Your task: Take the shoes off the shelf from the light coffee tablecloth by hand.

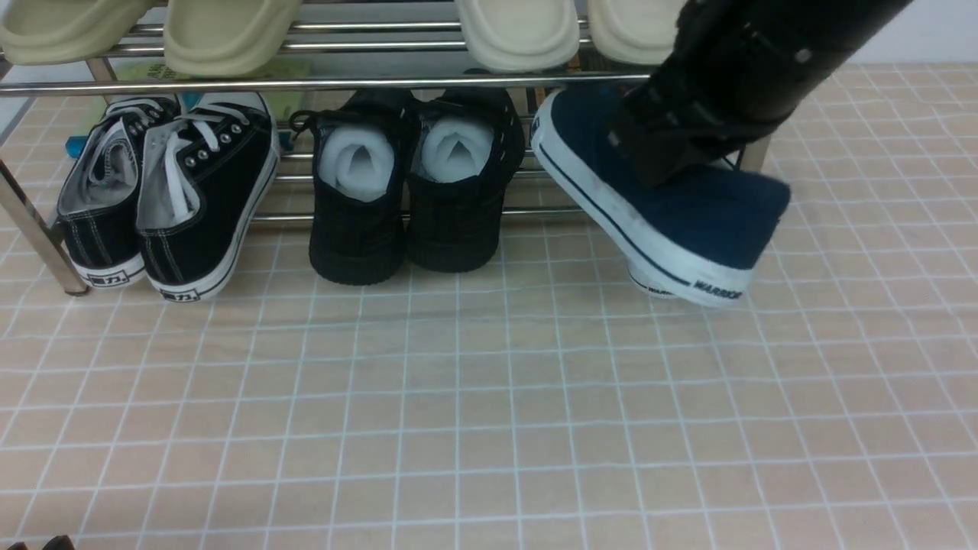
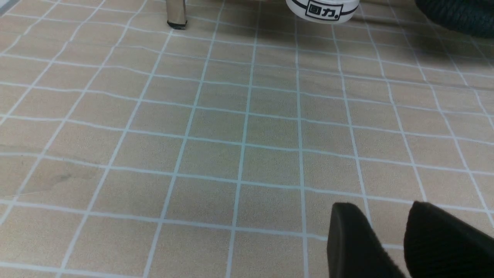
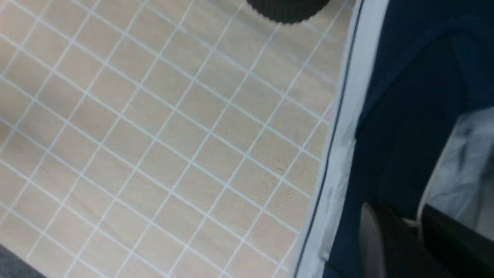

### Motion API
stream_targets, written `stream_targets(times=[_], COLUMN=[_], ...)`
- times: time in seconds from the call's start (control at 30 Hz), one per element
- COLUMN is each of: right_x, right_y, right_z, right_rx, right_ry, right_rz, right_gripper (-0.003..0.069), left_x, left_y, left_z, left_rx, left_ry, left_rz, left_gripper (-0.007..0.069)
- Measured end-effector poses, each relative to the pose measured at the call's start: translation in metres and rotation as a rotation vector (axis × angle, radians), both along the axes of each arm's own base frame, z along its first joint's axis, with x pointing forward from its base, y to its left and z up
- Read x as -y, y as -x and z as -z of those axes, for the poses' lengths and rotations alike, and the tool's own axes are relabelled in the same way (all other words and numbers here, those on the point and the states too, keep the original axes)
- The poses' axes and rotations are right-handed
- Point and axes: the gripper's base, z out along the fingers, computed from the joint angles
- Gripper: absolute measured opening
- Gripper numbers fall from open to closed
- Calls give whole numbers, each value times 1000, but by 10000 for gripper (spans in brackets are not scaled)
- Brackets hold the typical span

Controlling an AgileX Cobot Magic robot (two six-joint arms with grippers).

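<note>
One navy shoe point(image 1: 688, 221) with a white sole hangs tilted at the right end of the silver shelf point(image 1: 306, 82), heel low over the light coffee tablecloth point(image 1: 489, 420), toe up by the lower bar. A second white heel peeks out just behind the first. My right gripper point(image 1: 672, 145) comes down from the upper right and is shut on the near shoe's side wall. The right wrist view shows that gripper point(image 3: 415, 220) pinching the navy collar point(image 3: 405, 135), one finger outside and one against the white paper stuffing point(image 3: 467, 162). My left gripper point(image 2: 386, 231) hovers open over bare cloth, holding nothing.
Black lace-up sneakers point(image 1: 168, 198) and all-black shoes point(image 1: 412, 183) lean on the shelf's lower tier, left of the navy pair. Beige slippers point(image 1: 229, 30) and cream slippers point(image 1: 519, 30) lie on the upper tier. A shelf leg point(image 1: 38, 229) stands at the far left.
</note>
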Motion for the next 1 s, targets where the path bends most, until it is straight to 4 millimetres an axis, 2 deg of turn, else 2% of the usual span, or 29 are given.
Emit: stream_targets(times=[0.17,0.3,0.4,0.47,0.5,0.63,0.73,0.8,1.0], right_x=[4,6,6,3,2,-14,-26,-35,-58], right_y=[18,32,43,52,55,75,81,81,60], right_z=[-15,-9,7,28,31,70,83,89,113], right_rx=[-6,-69,-153,-236,-252,-350,-344,-312,-191], right_ry=[-81,-119,-132,-110,-105,-44,-39,-37,-21], right_rz=[-35,-52,-66,-68,-71,-83,-67,-46,70], right_gripper=[52,52,52,52,52,52,52,52,52], left_x=[0,0,0,0,0,0,0,0,0], left_y=[0,0,0,0,0,0,0,0,0], left_z=[0,0,0,0,0,0,0,0,0], left_rx=[0,0,0,0,0,0,0,0,0], left_ry=[0,0,0,0,0,0,0,0,0], left_rz=[0,0,0,0,0,0,0,0,0], left_gripper=[239,239,239,239,239,239,239,239,239])
